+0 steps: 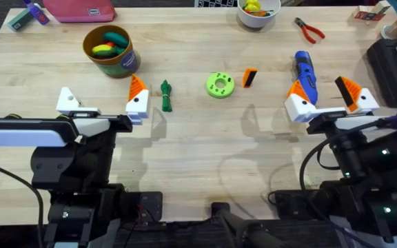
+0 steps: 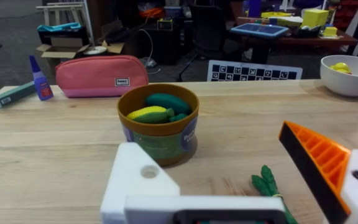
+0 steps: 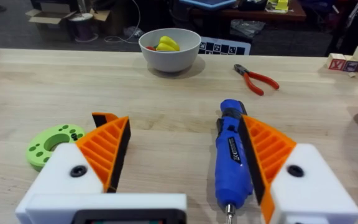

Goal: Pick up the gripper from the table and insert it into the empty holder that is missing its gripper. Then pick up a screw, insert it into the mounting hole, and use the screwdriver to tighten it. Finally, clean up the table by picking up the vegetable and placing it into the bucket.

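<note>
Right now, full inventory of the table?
gripper: 1, orange and black, centre, right of the disc
disc: 1, green, centre
vegetable: 1, dark green, beside left claw
bucket: 1, teal, brown rim, far left, toys inside
screwdriver: 1, blue, between right claw's fingers
pliers: 1, red handles, far right
bowl: 1, white, far centre
pouch: 1, pink, far left
holder: 1, white, left claw, no orange pad
left claw: open
right claw: open

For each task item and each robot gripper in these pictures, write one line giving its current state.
left gripper: open, one pad missing
holder: bare
gripper: loose on table
right gripper: open, straddling screwdriver
screwdriver: lying flat
vegetable: on table
bucket: upright, holding toys
</note>
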You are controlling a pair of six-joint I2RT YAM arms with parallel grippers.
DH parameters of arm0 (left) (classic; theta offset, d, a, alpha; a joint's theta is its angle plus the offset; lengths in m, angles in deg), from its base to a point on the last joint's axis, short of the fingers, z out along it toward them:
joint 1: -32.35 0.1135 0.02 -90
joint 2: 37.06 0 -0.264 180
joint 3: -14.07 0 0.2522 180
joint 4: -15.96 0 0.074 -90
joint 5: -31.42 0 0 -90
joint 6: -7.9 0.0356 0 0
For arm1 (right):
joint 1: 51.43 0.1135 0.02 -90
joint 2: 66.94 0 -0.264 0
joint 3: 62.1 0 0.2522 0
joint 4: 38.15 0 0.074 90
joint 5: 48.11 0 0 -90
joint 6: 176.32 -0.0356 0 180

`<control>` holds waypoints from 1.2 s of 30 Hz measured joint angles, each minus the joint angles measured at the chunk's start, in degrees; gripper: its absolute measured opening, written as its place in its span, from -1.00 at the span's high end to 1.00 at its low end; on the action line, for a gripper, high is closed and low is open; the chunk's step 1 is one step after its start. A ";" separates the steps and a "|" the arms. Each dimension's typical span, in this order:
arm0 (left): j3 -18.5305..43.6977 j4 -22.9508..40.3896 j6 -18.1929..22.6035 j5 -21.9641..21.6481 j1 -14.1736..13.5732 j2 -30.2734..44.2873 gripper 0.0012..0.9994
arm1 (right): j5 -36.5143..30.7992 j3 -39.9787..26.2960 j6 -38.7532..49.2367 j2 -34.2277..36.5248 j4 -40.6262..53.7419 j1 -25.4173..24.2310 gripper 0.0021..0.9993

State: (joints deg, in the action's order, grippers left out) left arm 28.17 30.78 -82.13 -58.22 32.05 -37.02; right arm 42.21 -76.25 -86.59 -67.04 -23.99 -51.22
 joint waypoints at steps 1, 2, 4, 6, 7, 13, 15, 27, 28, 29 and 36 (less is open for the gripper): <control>0.00 0.00 0.00 0.00 0.00 0.00 -0.97 | 0.00 0.00 0.00 0.00 0.00 0.00 -0.99; 0.00 0.00 0.00 0.00 0.00 0.00 -0.97 | 0.00 0.00 0.02 0.00 -0.01 0.00 -0.99; 0.00 0.00 0.02 0.00 0.00 0.00 -0.97 | 0.00 0.00 0.00 0.00 0.00 0.00 -0.99; 0.00 -0.08 0.05 0.00 0.00 0.00 -0.97 | 0.00 0.00 0.02 0.00 -0.02 0.00 -0.99; 0.00 -0.59 0.14 0.00 0.00 0.01 -0.97 | 0.00 0.00 0.01 0.00 -0.12 0.00 -0.99; 0.26 -4.00 0.39 0.00 0.00 0.02 -0.97 | 0.22 -0.06 0.02 0.04 -5.84 0.00 -0.99; 1.94 -1.12 0.42 0.02 0.00 0.02 -0.97 | 0.22 -0.81 0.01 0.05 -6.14 0.00 -0.99; 38.27 35.31 0.37 -3.08 0.00 19.04 -0.97 | 0.63 -32.46 0.02 16.10 20.70 0.00 -0.99; 41.14 38.43 0.31 -3.19 0.00 22.22 -0.97 | 0.64 -35.61 0.01 19.18 23.86 0.00 -0.99; 43.92 41.31 0.10 -3.20 0.00 25.58 -0.97 | 0.64 -39.13 0.01 22.76 27.37 0.00 -0.99; 58.95 53.53 -2.31 -3.21 0.00 47.11 -0.97 | 0.66 -57.19 0.00 43.75 46.89 0.00 -0.99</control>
State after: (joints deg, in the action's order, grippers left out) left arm 87.12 84.30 -84.44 -61.43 32.05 10.09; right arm 42.86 -133.44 -86.59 -23.29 22.90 -51.22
